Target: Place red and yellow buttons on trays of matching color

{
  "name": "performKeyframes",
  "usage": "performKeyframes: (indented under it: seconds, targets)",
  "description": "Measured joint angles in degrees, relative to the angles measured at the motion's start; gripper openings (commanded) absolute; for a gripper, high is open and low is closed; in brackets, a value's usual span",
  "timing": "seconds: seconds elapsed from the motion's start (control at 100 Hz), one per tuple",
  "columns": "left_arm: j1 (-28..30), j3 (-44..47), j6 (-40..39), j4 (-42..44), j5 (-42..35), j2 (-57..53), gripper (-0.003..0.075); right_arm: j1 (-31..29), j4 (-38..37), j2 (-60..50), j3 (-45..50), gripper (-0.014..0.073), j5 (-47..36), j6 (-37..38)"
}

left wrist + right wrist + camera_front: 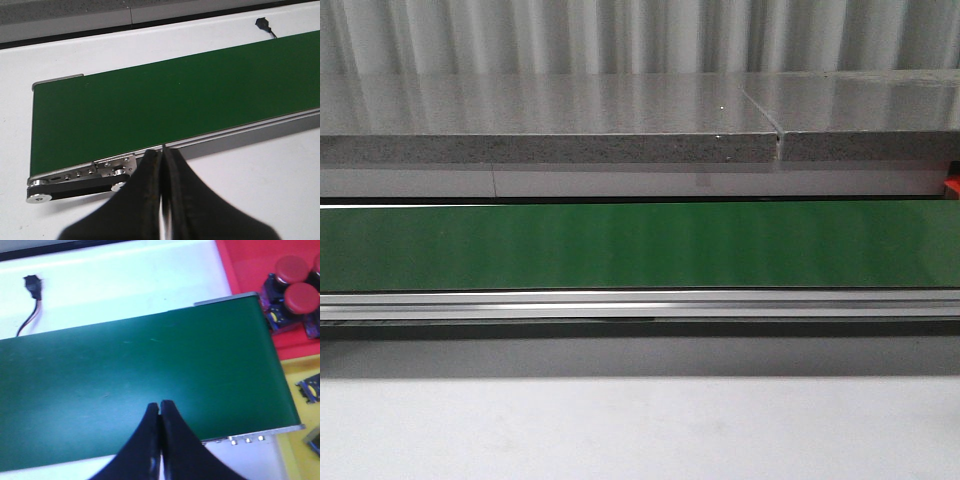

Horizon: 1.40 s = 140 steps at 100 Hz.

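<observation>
- The green conveyor belt runs across the table, bare, beyond both claws.
- The red tray lies past the belt's end, off from the right gripper; red buttons sit in it, touching.
- The yellow tray adjoins it, nearer that claw; dark parts lie in it, unclear what.
- The right gripper is pressed closed, empty.
- The left gripper likewise, over the belt's near rail.

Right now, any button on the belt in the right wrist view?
No, the green belt is bare; the red buttons sit on the red tray beside its end.
</observation>
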Motion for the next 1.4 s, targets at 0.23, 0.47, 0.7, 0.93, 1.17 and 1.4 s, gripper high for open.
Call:
performKeyframes:
  seconds: [0.23,0.47,0.7,0.93,1.17,1.4]
  targets:
    - [0.0,0.0,0.0,0.0,0.0,0.0,-0.0021,2.5,-0.8,-2.7,0.0,-0.0069,1.1,-0.1]
    - [0.0,0.0,0.0,0.0,0.0,0.0,-0.0021,2.5,-3.2,-3.0,0.8,-0.0069,2.6,-0.1]
    - [0.0,0.0,0.0,0.0,0.0,0.0,-0.0021,3.2,-3.7,-6.3,5.3,-0.0069,1.6,-1.9]
    - [0.0,0.0,0.0,0.0,0.0,0.0,-0.0021,3.2,-4.9,-12.5,10.3,-0.0069,-5.3,-2.5]
    - [0.0,0.0,0.0,0.0,0.0,0.0,-0.0021,3.2,-5.3,-22.7,16.4,-0.0069,-6.7,-2.5]
    - [0.0,0.0,0.0,0.0,0.0,0.0,-0.0021,3.2,-5.7,-33.2,21.9,-0.0069,-6.7,-2.5]
